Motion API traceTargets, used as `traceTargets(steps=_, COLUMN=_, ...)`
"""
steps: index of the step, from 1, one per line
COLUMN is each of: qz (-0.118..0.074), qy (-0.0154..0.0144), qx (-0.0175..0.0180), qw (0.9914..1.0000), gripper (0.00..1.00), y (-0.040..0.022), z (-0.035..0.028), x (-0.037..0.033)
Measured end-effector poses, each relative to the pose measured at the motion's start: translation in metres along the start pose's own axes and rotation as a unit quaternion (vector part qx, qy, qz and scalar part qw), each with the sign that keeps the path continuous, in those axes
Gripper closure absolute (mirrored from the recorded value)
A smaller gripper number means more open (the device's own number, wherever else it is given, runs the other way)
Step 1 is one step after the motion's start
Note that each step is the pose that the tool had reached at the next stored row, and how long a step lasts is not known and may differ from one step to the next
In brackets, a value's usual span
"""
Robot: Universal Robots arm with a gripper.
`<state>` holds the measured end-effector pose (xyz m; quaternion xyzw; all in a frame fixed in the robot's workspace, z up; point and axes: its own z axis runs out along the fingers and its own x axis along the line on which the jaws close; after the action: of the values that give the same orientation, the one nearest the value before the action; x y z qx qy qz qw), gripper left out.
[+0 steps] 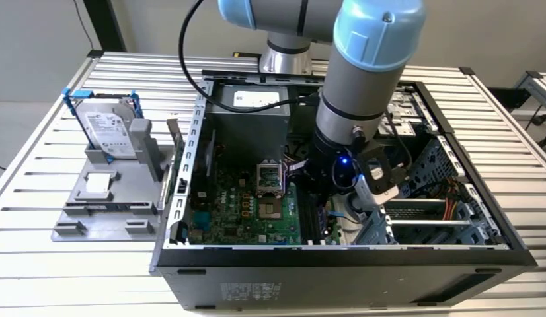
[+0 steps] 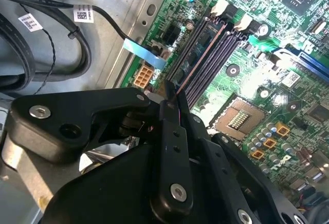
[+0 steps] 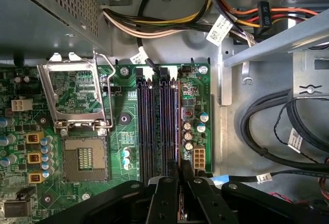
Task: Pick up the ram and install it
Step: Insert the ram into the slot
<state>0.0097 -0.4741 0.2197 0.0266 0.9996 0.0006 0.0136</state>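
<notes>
My arm (image 1: pixel 357 86) is a thick grey tube capped with pale blue joint covers, a black cable (image 1: pixel 189 63) looping off behind it. A small blue light glows on my black wrist. My gripper (image 2: pixel 172 106) is matte black: broad rounded linkage plates and narrow fingers (image 3: pixel 165 196), studded with silver screws

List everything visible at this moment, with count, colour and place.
ram: one, dark thin stick seen edge-on, over the memory slots in the second wrist view, at the gripper's tip.
memory slots: several, black, beside the processor socket.
processor socket: one, silver, latch frame raised.
motherboard: one, green, on the case floor.
computer case: one, black, open, on the table.
hard drive: one, silver with blue bracket, upright on the grey fixture.
grey fixture: one, at the exterior view's left.
table: one, slatted metal.
gripper: one, black, inside the case.
</notes>
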Motion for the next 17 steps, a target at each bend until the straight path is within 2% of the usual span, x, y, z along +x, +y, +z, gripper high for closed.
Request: traceTargets(steps=17, qz=0.000, qy=0.0002, qx=-0.0001, qw=1.00000, gripper=1.00, y=-0.0005, z=0.0029, x=0.0001)
